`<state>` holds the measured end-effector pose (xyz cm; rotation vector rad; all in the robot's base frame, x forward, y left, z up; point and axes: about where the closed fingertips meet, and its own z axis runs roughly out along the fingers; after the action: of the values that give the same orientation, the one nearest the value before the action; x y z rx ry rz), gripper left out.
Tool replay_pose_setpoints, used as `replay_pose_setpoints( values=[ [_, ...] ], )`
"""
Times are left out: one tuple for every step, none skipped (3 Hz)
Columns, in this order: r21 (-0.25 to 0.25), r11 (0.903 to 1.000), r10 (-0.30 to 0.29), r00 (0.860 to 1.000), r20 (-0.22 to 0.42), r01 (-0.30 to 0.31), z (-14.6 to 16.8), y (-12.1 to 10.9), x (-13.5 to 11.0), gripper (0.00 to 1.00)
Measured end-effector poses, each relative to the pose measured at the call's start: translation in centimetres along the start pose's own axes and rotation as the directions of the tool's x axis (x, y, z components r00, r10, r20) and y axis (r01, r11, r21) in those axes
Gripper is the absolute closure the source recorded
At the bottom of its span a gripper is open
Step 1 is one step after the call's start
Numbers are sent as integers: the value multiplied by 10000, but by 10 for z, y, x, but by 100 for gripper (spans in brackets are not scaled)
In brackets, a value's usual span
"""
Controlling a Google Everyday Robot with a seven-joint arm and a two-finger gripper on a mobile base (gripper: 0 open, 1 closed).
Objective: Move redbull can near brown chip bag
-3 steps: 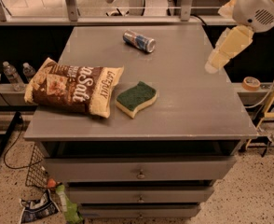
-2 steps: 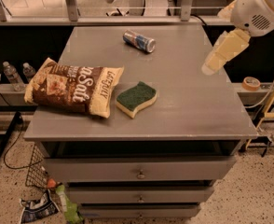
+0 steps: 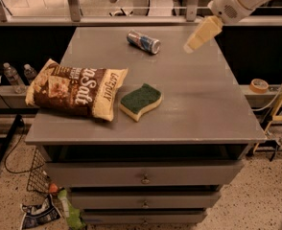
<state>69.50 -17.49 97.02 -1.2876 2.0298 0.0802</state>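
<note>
Redbull can lying on side toward worktop far edge, long axis running from far left to near right. Pincer hovering near can's right; open or closed, cannot tell. Brown chip bag sitting well left-front of can.

Warm, rather dim light falls from above onto a grey table, leaving a pale sheen on its top and deep darkness behind it. The brown chip bag and a sponge cast short, soft shadows toward the front edge. The gripper, lit cream-yellow, hangs over the table's far right part, near the redbull can.
</note>
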Motion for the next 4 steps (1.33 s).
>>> replay_pose_setpoints(
  values=[
    [-84,9985,549,9983,193,-547,40,-28,-23,0],
    [-217,9942,1056,9941,229,-1052,79,-38,-48,0],
    [-463,9869,1553,9878,147,-1544,121,-33,-69,0],
    [-684,9738,2161,9761,-217,-2171,161,-24,-75,0]
  ],
)
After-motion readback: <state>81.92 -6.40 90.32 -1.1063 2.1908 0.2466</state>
